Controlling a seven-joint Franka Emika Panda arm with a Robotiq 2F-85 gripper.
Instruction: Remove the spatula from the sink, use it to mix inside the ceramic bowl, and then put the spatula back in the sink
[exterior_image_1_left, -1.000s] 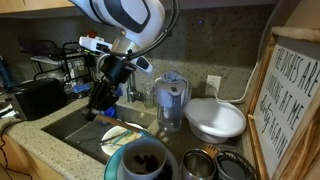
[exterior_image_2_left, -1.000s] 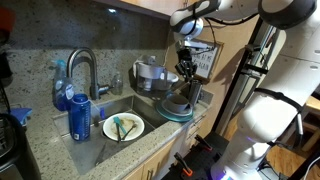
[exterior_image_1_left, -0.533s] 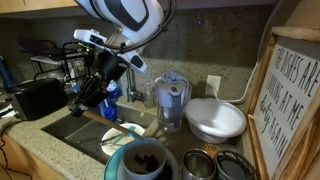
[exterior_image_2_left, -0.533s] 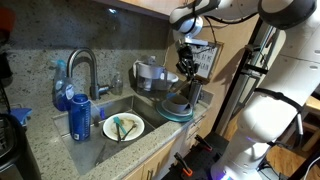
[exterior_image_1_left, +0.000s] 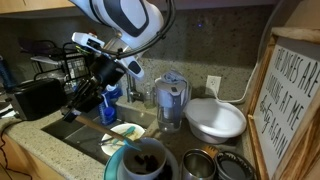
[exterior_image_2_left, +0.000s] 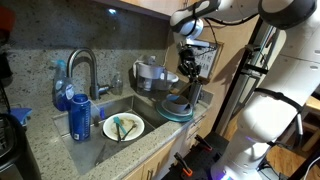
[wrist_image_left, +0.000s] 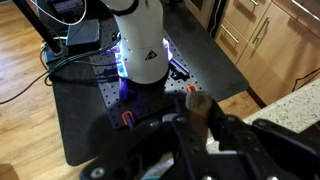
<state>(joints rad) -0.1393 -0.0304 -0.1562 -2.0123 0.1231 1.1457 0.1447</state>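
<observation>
In the wrist view my gripper (wrist_image_left: 190, 112) is shut on the light-brown wooden handle of the spatula (wrist_image_left: 194, 102); its teal head is hidden. In an exterior view the gripper (exterior_image_1_left: 78, 106) hangs over the sink (exterior_image_1_left: 58, 126), left of the ceramic bowl (exterior_image_1_left: 124, 158), which stands at the front on a teal plate and has a dark inside. In an exterior view the gripper (exterior_image_2_left: 187, 72) appears above the ceramic bowl (exterior_image_2_left: 175, 103), right of the sink (exterior_image_2_left: 98, 142). The spatula's shaft is plain to see in the exterior view with the pitcher.
A white plate (exterior_image_1_left: 122, 136) lies in the sink, with something teal on it (exterior_image_2_left: 124, 127). A water pitcher (exterior_image_1_left: 171, 101), a large white bowl (exterior_image_1_left: 216, 121) and metal cups (exterior_image_1_left: 200, 164) stand nearby. A chrome tap (exterior_image_2_left: 82, 68) and a blue bottle (exterior_image_2_left: 80, 117) stand by the basin.
In the exterior view with the pitcher, the gripper has moved slightly left over the sink. The exterior view with the tap shows a slight shift of the gripper.
</observation>
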